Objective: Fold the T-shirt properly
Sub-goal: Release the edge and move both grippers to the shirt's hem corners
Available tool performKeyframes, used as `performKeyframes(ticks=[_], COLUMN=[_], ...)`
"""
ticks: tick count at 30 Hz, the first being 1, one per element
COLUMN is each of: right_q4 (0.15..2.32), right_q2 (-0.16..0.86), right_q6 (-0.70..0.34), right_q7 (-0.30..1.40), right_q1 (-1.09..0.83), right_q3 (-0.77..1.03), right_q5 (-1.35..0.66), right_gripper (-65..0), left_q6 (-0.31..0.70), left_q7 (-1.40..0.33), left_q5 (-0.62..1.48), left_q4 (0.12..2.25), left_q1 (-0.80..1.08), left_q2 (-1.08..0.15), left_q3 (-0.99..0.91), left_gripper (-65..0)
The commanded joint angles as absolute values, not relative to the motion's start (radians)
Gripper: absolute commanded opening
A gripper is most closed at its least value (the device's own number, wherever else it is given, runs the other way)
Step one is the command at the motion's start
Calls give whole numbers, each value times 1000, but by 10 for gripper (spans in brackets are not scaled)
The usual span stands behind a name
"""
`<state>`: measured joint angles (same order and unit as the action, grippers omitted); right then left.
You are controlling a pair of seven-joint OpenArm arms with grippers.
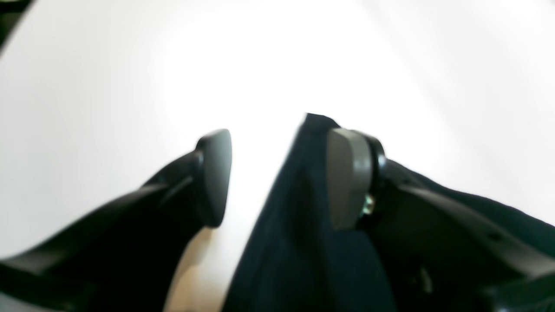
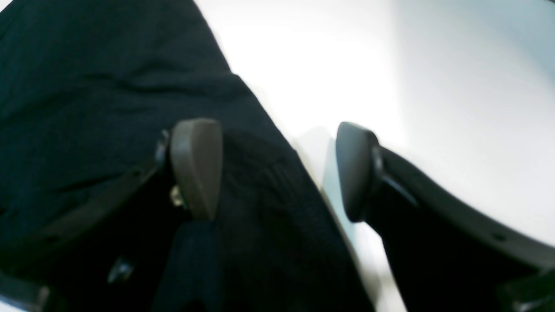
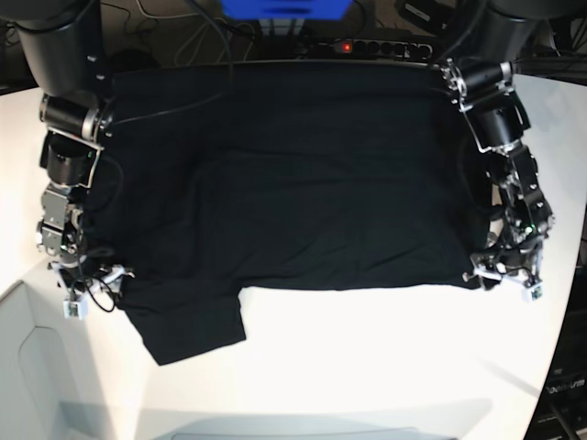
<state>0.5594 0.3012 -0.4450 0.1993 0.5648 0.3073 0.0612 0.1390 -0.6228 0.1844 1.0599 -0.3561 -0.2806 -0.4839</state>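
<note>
We see the black T-shirt [image 3: 293, 192] spread across the white table [image 3: 367, 367], its far edge along the table's far edge and its near hem running roughly straight across the middle; one sleeve [image 3: 188, 325] juts toward the table's near-left corner. Our left gripper [image 3: 504, 273] sits at the shirt's near-right corner, close to the table's right edge. In the left wrist view its jaws stand apart, and the corner of the T-shirt [image 1: 299, 216] lies flat on the table below them, one grey pad [image 1: 347, 177] above the cloth while the other pad [image 1: 217, 173] stands clear over bare table. Our right gripper [image 3: 87, 289] sits at the shirt's left side beside the sleeve. Its jaws also stand apart: cloth [image 2: 108, 86] lies between them against one pad [image 2: 197, 167], the other pad [image 2: 353, 169] apart from it over the table.
</note>
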Motion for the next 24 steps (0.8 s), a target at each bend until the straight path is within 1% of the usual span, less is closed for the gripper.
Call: performKeyframes(ticks=[1, 5, 7, 12, 17, 19, 20, 23, 24], right_q4=[565, 567, 567, 567, 567, 567, 567, 567, 567], right_q2=[311, 306, 298, 298, 298, 298, 298, 298, 298], right_q6=[-447, -447, -447, -447, -447, -447, -447, -447, -447], right_q7=[213, 213, 213, 213, 216, 216, 214, 216, 219], right_q1=[585, 562, 559, 558, 556, 556, 556, 556, 556], right_q3=[308, 308, 308, 306, 306, 306, 305, 305, 305], right_q5=[73, 82, 82, 82, 82, 82, 82, 82, 82], right_gripper=[-239, -242, -260, -365, -447, -495, -528, -650, -650], left_q6=[134, 133, 133, 133, 131, 133, 133, 133, 131], left_q7=[-590, -521, -486, -421, -409, -409, -409, -409, -409], left_q5=[182, 182, 182, 182, 183, 183, 183, 183, 183], left_q4=[1047, 934, 895, 811, 739, 737, 737, 737, 737], left_q1=[-389, -414, -420, -437, -458, -461, -461, -460, -460], left_q2=[-306, -309, -309, -309, -308, -308, -308, -308, -308], left_q3=[-476, -429, -400, -335, -312, -312, -312, -312, -314], left_gripper=[-312, -312, -312, -312, -319, -360, -402, -572, -630])
